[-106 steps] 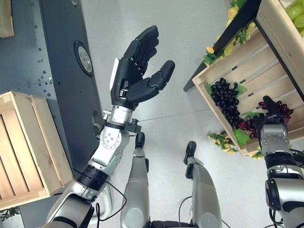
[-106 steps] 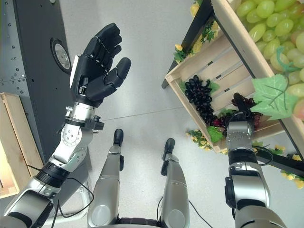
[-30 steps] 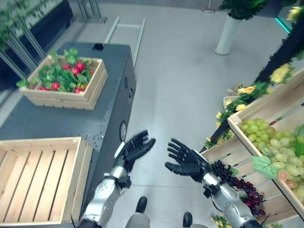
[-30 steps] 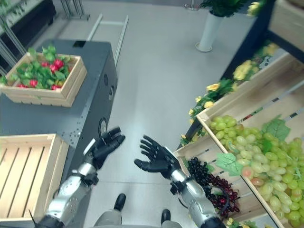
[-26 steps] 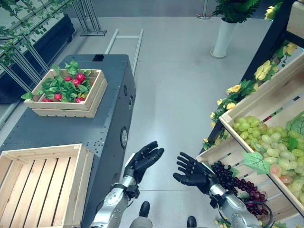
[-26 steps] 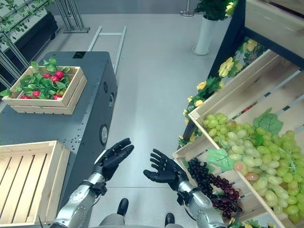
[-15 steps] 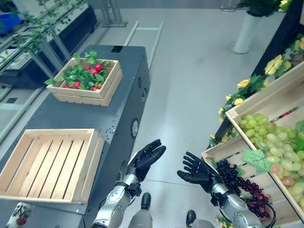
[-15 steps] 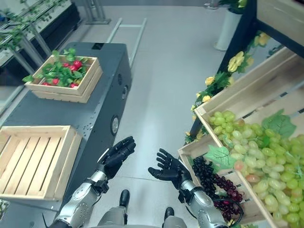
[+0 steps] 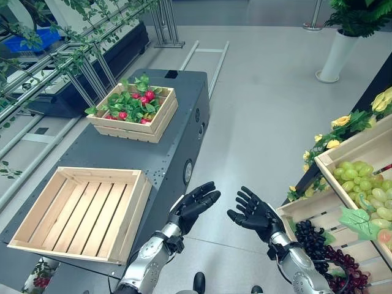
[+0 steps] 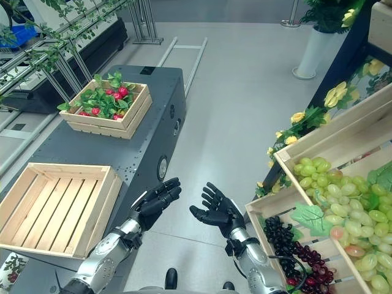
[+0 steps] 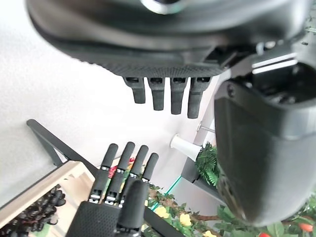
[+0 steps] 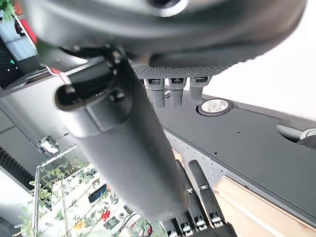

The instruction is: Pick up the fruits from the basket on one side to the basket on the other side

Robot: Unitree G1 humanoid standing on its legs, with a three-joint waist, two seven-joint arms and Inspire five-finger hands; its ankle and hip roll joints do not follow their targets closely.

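Grey floor spreads under us between a dark table (image 9: 122, 156) and wooden shelves. We hold our left hand (image 9: 192, 206) and right hand (image 9: 252, 214) raised side by side over the floor, apart, fingers straight and spread, grasping nothing. Dark grapes (image 10: 282, 236) lie in the low crate (image 10: 264, 211) at right, long axis running away from us; green grapes (image 10: 343, 190) sit above. An unfilled crate (image 9: 79, 211) rests on the table.

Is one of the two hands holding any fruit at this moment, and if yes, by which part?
Nothing is held. The left hand and the right hand are both raised over the floor with straight, spread fingers, apart from the dark grapes and the empty crate.
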